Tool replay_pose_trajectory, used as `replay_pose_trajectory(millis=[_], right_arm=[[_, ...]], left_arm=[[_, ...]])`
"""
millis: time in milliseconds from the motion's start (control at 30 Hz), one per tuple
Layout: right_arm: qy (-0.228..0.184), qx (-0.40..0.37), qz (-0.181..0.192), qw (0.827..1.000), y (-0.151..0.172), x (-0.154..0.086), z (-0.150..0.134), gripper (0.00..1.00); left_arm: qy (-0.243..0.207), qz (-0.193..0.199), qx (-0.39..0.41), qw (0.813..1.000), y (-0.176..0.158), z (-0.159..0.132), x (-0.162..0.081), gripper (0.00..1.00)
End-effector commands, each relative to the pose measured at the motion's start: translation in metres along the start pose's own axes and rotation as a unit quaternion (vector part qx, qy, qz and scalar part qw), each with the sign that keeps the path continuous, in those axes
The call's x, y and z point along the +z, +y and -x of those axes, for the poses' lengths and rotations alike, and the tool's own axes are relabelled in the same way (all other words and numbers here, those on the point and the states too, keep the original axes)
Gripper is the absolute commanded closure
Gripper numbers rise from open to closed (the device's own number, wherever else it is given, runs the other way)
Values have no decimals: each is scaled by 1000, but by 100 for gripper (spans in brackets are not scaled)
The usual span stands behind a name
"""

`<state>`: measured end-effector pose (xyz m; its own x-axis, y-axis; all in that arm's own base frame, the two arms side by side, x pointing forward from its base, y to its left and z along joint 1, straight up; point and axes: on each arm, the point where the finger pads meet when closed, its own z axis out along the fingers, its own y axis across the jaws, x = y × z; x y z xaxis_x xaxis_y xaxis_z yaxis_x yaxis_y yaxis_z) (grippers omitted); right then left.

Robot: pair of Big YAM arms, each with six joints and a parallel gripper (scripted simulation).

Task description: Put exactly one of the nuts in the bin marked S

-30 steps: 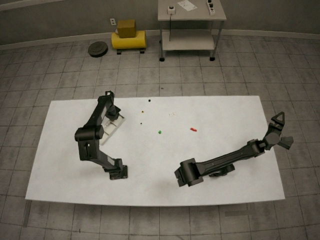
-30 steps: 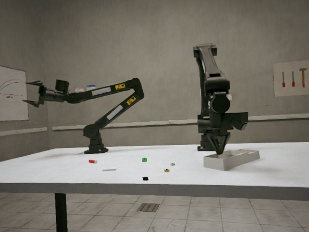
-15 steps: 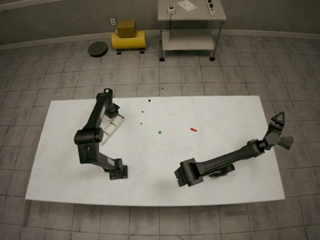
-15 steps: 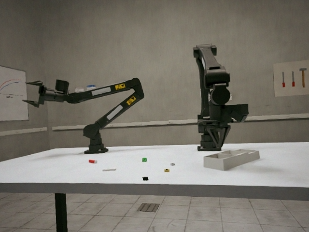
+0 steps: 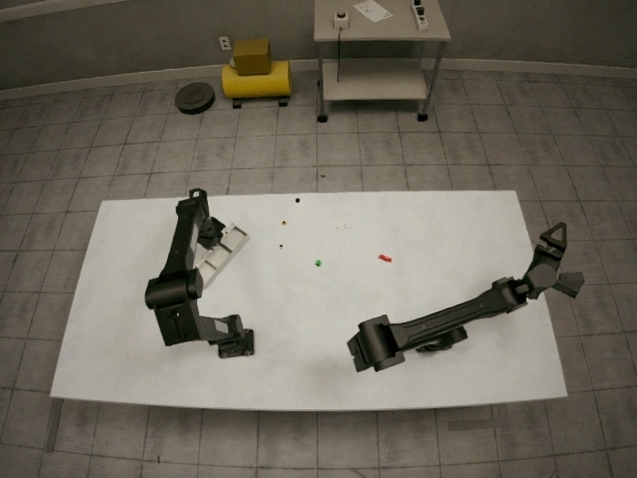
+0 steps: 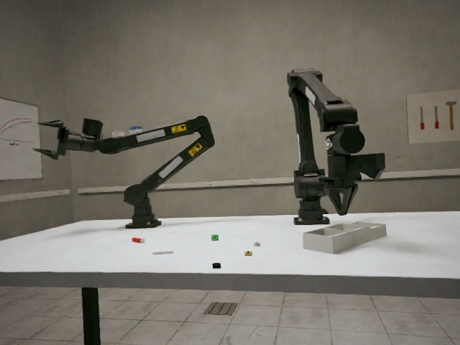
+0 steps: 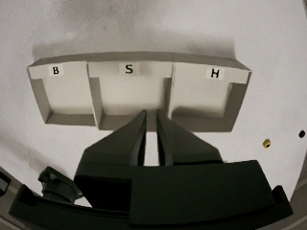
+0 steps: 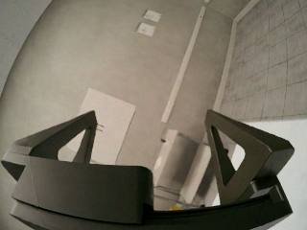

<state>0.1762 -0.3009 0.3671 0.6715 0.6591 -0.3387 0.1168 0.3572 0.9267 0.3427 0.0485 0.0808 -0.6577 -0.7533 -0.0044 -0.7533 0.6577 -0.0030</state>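
Observation:
A white three-part bin marked B, S and H lies flat on the table; it also shows in the top view and the exterior view. My left gripper points down above the S compartment, with its fingers nearly together and only a narrow gap. I see nothing in that gap. It also shows in the exterior view. Small parts lie loose on the table: a black one, a yellow one and a dark one. My right gripper is open, empty and raised high past the table's end.
A green piece, a red piece and a thin white piece lie mid-table. The yellow part and the black part show right of the bin in the left wrist view. The two arm bases stand at the near side.

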Motion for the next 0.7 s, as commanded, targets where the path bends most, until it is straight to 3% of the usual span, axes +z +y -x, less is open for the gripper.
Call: replay_pose_trajectory(millis=[0,667], right_arm=[[-7,-3,1,1000,3,-1,6,0],[-7,-3,1,1000,3,-1,6,0]], left_arm=[[-4,-4,15,1000,20,0,-4,91],[-6,-5,21,1000,22,-3,1,91]])
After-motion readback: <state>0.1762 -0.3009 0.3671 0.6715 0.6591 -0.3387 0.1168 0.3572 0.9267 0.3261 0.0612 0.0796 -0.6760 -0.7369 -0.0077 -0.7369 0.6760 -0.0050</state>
